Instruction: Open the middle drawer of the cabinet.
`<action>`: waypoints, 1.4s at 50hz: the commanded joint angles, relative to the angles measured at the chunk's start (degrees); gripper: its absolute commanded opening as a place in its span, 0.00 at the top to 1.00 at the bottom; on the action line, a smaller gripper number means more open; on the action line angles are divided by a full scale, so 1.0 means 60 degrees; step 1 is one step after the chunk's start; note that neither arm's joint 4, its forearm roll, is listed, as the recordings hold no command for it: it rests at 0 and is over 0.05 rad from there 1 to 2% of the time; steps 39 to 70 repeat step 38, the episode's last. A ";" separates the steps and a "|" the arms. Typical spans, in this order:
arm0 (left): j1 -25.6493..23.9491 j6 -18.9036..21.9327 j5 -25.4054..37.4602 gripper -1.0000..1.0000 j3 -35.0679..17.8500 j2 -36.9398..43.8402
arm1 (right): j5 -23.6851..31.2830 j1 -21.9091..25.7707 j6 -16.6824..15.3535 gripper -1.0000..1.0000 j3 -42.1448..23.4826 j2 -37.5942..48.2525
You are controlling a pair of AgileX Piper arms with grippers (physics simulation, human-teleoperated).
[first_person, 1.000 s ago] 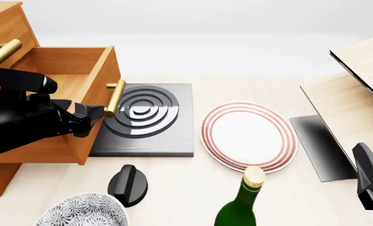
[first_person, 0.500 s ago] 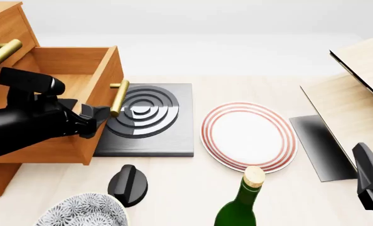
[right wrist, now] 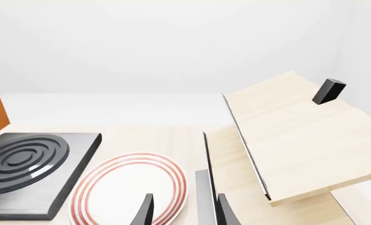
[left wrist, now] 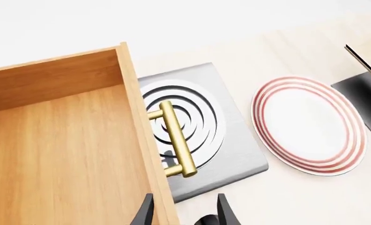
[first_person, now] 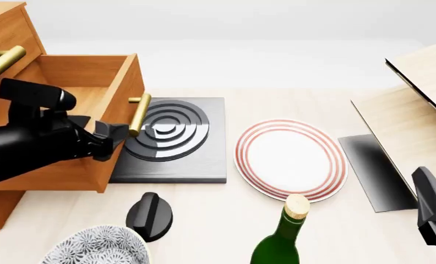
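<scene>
Middle drawer [first_person: 93,104] standing pulled out of the cabinet [first_person: 5,33], our left gripper [first_person: 108,138] spreading its jaws around the drawer's front panel, gripping nothing, our right gripper [right wrist: 182,211] idling with jaws parted and empty.

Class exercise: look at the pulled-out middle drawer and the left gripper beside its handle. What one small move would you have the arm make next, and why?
Probably a short retreat of the left gripper away from the middle drawer. The drawer already stands well out of the cabinet, its inside showing, and the open gripper sits at the front panel beside the brass handle without holding it. A further pull looks unnecessary.
</scene>
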 commanded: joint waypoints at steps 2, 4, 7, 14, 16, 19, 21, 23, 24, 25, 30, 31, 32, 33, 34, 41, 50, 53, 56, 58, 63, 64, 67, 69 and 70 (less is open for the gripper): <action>-0.0345 0.0539 0.0412 0.00 0.0235 -0.0466 | -0.0048 0.0020 0.0012 0.00 0.0002 0.0009; -0.0323 0.0596 0.0534 0.00 0.0203 -0.0634 | -0.0048 0.0022 0.0012 0.00 0.0002 0.0009; -0.0322 0.0650 0.0748 0.00 0.0126 -0.0874 | -0.0049 0.0019 0.0011 0.00 0.0002 0.0009; -0.0388 0.0781 0.1108 0.00 -0.0021 -0.1359 | -0.0049 0.0019 0.0011 0.00 0.0002 0.0008; -0.0390 0.0821 0.1172 0.00 -0.0055 -0.1458 | -0.0049 0.0020 0.0011 0.00 0.0002 0.0009; -0.0391 0.0892 0.1266 0.00 -0.0093 -0.1637 | -0.0049 0.0021 0.0012 0.00 0.0002 0.0009; -0.0378 0.0859 0.1326 0.00 -0.0118 -0.1674 | -0.0048 0.0021 0.0012 0.00 0.0002 0.0009; -0.0352 0.0873 0.1363 0.00 -0.0119 -0.1759 | -0.0048 0.0021 0.0010 0.00 0.0002 0.0009; -0.0367 0.0860 0.1380 0.00 -0.0123 -0.1781 | -0.0048 0.0021 0.0012 0.00 0.0002 0.0010; -0.0370 0.0873 0.1384 0.00 -0.0125 -0.1818 | -0.0048 0.0019 0.0013 0.00 0.0002 0.0009; -0.0387 0.0790 0.1487 0.00 -0.0192 -0.1976 | -0.0048 0.0019 0.0013 0.00 0.0002 0.0009; -0.0371 0.0812 0.1482 0.00 -0.0195 -0.2002 | -0.0050 0.0020 0.0011 0.00 0.0002 0.0008; -0.0391 0.0847 0.1494 0.00 -0.0196 -0.2085 | -0.0049 0.0018 0.0012 0.00 0.0002 0.0008; -0.0408 0.0821 0.1520 0.00 -0.0189 -0.2099 | -0.0049 0.0022 0.0012 0.00 0.0002 0.0009; -0.0424 0.0838 0.1534 0.00 -0.0198 -0.2147 | -0.0047 0.0022 0.0012 0.00 0.0002 0.0010; -0.0422 0.0877 0.1618 0.00 -0.0234 -0.2284 | -0.0049 0.0021 0.0015 0.00 0.0002 0.0008; -0.0422 0.0877 0.1618 0.00 -0.0234 -0.2284 | -0.0049 0.0021 0.0015 0.00 0.0002 0.0008; -0.0422 0.0877 0.1618 0.00 -0.0234 -0.2284 | -0.0049 0.0021 0.0015 0.00 0.0002 0.0008; -0.0422 0.0877 0.1618 0.00 -0.0234 -0.2284 | -0.0049 0.0021 0.0015 0.00 0.0002 0.0008; -0.0422 0.0877 0.1618 0.00 -0.0234 -0.2284 | -0.0049 0.0021 0.0015 0.00 0.0002 0.0008; -0.0422 0.0877 0.1618 0.00 -0.0234 -0.2284 | -0.0049 0.0021 0.0015 0.00 0.0002 0.0008; -0.0422 0.0877 0.1618 0.00 -0.0234 -0.2284 | -0.0049 0.0021 0.0015 0.00 0.0002 0.0008; -0.0422 0.0877 0.1618 0.00 -0.0234 -0.2284 | -0.0049 0.0021 0.0015 0.00 0.0002 0.0008; -0.0422 0.0877 0.1618 0.00 -0.0234 -0.2284 | -0.0049 0.0021 0.0015 0.00 0.0002 0.0008; -0.0422 0.0877 0.1618 0.00 -0.0234 -0.2284 | -0.0049 0.0021 0.0015 0.00 0.0002 0.0008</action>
